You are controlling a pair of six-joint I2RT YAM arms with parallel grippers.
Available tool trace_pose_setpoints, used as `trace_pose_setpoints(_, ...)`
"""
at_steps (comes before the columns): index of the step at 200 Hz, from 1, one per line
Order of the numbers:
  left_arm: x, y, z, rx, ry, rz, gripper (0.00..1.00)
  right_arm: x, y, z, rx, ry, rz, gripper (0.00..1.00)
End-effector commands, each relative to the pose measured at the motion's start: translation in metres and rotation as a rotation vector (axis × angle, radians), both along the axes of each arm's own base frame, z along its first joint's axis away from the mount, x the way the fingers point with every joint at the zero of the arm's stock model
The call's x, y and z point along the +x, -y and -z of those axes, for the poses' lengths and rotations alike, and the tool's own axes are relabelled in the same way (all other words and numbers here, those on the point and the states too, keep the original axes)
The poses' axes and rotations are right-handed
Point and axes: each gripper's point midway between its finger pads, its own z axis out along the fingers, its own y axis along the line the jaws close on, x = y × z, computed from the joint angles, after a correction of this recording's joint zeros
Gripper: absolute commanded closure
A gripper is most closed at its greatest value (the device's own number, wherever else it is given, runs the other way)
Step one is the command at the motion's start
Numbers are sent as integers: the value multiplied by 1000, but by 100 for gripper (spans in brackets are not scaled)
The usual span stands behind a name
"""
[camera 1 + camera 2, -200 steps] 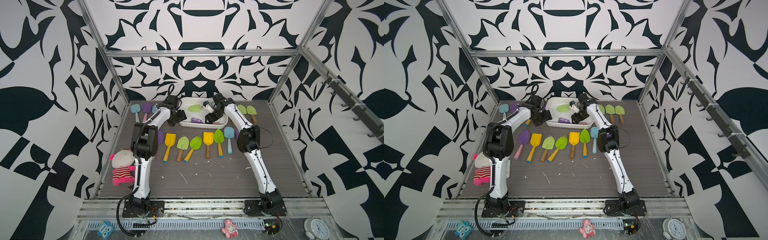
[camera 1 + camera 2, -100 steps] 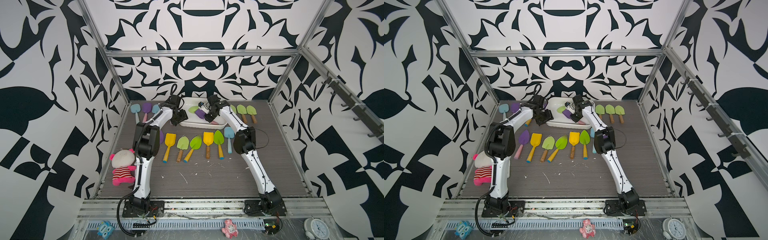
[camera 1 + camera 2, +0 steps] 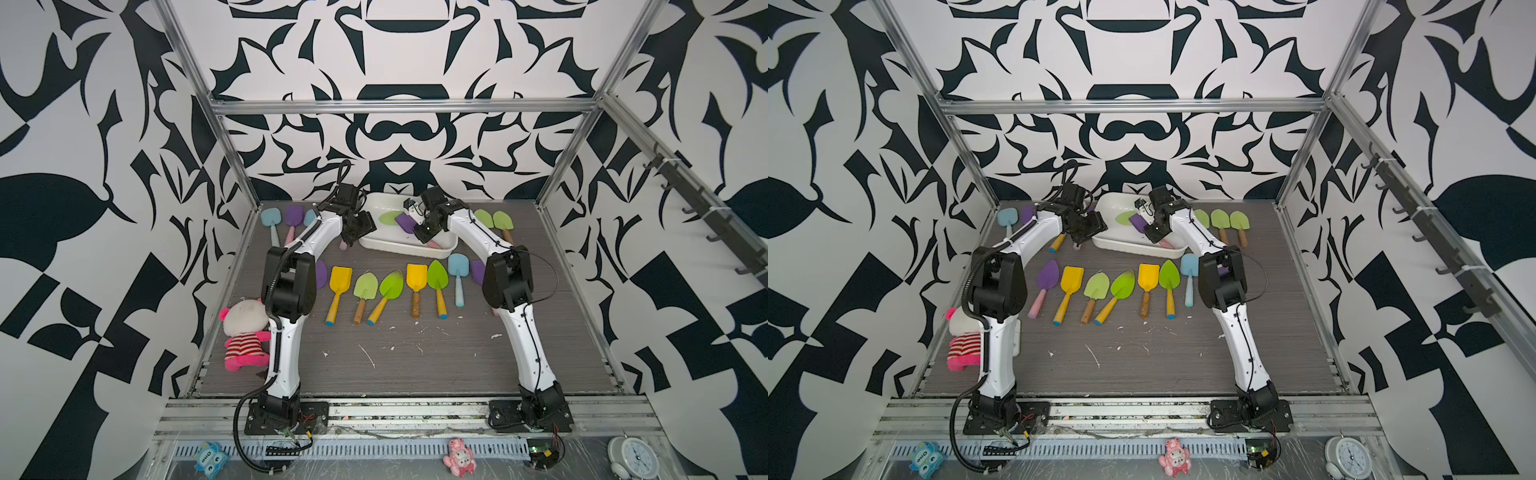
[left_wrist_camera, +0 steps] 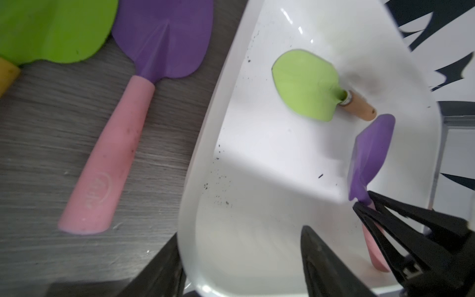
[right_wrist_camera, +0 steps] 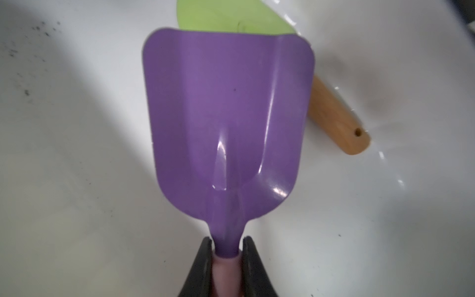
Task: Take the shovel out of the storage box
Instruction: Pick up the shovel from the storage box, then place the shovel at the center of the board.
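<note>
The white storage box point(image 3: 399, 249) point(image 3: 1133, 248) stands at the back middle of the table. My right gripper point(image 3: 419, 230) point(image 3: 1151, 232) point(image 5: 227, 244) is shut on the neck of a purple shovel point(image 3: 405, 221) point(image 3: 1137, 222) point(image 5: 226, 115) with a pink handle. That shovel is tilted blade-up inside the box's outline. A green shovel point(image 3: 390, 217) point(image 4: 305, 84) with a wooden handle lies on the box floor beyond it. My left gripper point(image 3: 361, 226) point(image 3: 1090, 226) point(image 4: 241, 231) is open and straddles the box's left end wall point(image 4: 205, 144), one finger outside and one inside.
A row of yellow, green, blue and purple shovels point(image 3: 390, 286) lies in front of the box. More shovels lie at the back left point(image 3: 272, 218) and back right point(image 3: 500, 220). One purple shovel point(image 4: 164, 38) lies right beside the box. A plush toy point(image 3: 245, 332) sits at the left edge.
My right gripper has gone from open to shut on the purple shovel's neck and tipped its blade up off the box floor. The left gripper has stayed at the box's end.
</note>
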Motion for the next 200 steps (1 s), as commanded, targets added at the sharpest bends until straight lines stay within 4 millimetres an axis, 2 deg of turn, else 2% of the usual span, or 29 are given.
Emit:
trace_pose_setpoints(1, 10, 7, -62, -70, 139, -1, 30, 9, 23, -82, 123, 147, 122, 100)
trace_pose_setpoints(25, 9, 6, -78, -74, 191, 6, 28, -7, 73, -92, 126, 132, 257, 100)
trace_pose_setpoints(52, 5, 5, -100, -62, 270, 24, 23, -38, 151, -88, 121, 96, 439, 100)
trace_pose_setpoints(63, 5, 6, -105, -64, 292, 34, 21, -55, 177, -80, 104, 80, 485, 100)
trace_pose_setpoints(84, 5, 8, -106, -66, 299, 44, 20, -81, 212, -64, 101, 49, 558, 100)
trace_pose_setpoints(99, 4, 11, -106, -63, 304, 55, 20, -97, 244, -44, 55, 15, 642, 100)
trace_pose_setpoints(122, 3, 14, -112, -71, 318, 69, 20, -111, 288, -12, 8, -37, 766, 100)
trace_pose_setpoints(135, 3, 14, -117, -70, 330, 73, 19, -115, 298, 8, -4, -74, 808, 100)
trace_pose_setpoints(171, 0, 11, -134, -49, 364, 86, 17, -117, 297, 55, 7, -173, 856, 100)
trace_pose_setpoints(194, -6, 7, -144, -34, 385, 96, 16, -122, 291, 72, 26, -216, 856, 100)
trace_pose_setpoints(200, -8, 7, -147, -31, 390, 98, 16, -123, 291, 75, 13, -224, 857, 97)
